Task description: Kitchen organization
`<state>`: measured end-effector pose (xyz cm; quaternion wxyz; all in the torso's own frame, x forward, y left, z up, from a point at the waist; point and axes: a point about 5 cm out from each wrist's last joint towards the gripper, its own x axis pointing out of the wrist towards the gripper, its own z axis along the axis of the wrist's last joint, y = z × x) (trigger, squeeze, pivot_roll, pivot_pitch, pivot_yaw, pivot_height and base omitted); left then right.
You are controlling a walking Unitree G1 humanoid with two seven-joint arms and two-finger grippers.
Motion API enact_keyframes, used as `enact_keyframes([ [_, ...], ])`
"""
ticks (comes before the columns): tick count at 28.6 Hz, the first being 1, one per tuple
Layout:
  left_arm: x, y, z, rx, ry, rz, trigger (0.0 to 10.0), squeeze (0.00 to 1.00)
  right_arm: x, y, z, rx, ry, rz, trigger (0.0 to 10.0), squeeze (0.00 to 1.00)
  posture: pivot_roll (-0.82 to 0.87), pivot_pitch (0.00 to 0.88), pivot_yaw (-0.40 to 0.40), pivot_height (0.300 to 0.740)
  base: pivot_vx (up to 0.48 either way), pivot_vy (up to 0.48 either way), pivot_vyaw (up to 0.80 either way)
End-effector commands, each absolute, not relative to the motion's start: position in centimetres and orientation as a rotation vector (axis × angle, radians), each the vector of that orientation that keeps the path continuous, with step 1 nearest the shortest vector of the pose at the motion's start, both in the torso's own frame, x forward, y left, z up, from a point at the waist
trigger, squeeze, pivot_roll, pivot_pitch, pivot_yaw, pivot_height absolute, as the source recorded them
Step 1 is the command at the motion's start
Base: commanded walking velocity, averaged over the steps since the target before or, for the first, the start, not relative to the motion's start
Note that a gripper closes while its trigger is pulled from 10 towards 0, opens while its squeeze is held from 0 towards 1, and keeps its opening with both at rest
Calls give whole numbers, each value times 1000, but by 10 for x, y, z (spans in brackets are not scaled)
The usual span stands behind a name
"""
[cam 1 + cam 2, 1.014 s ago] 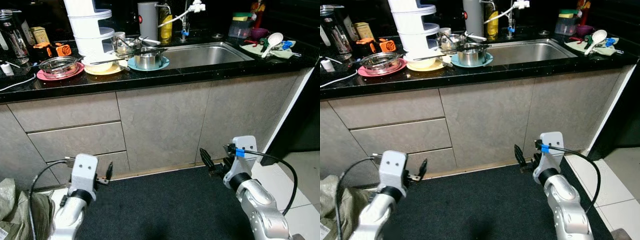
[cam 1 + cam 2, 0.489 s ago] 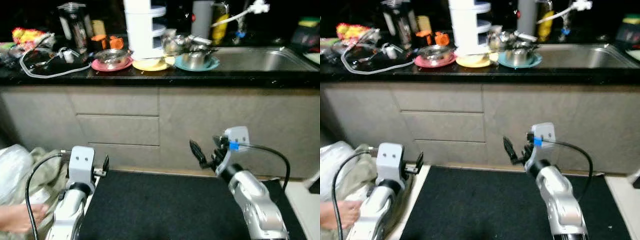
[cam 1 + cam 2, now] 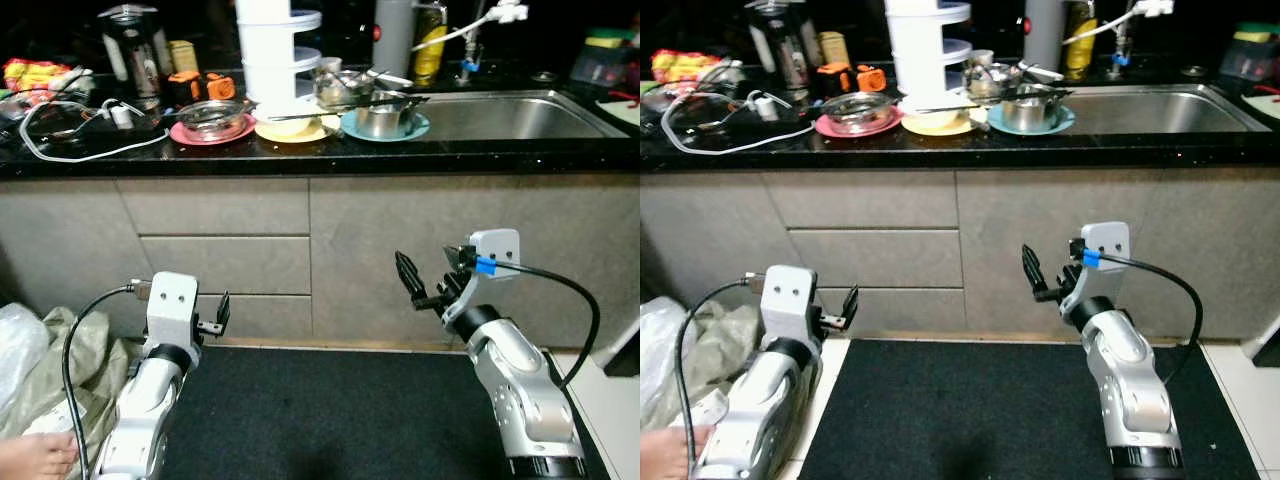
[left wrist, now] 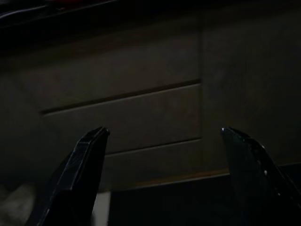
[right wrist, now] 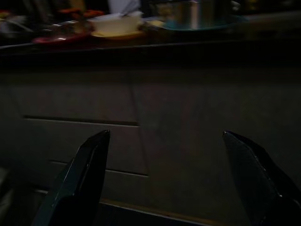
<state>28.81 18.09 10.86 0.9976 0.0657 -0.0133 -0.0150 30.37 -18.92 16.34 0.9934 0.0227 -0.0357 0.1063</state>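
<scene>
Your bench (image 3: 330, 158) is not yet organised: pink plate (image 3: 212, 131), yellow plate (image 3: 296, 130) and teal plate with pot (image 3: 384, 122) crowd its near edge. Your left end effector (image 3: 221, 313) and right end effector (image 3: 408, 277) hang low, both wide, empty.

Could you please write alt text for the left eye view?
A cluttered black stone kitchen counter holds a pink plate, a yellow plate and a teal plate beside a steel sink. Below, the left pincer and right pincer hang open before grey cabinets.
</scene>
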Motion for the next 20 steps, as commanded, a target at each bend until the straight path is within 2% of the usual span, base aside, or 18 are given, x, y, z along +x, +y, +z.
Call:
enact_keyframes([
  [1,289,181,108,142,-16,-39,10000,0,306,-186,169,54,-86,223,10000,0,-94,0,21,740,480,0,0],
  [8,290,179,113,140,-29,-59,10000,0,311,-177,185,101,-129,262,10000,0,-90,0,25,740,480,0,0],
  [20,288,176,116,145,-34,-77,10000,0,313,-171,200,134,-176,277,10000,0,-77,0,27,740,480,0,-638],
])
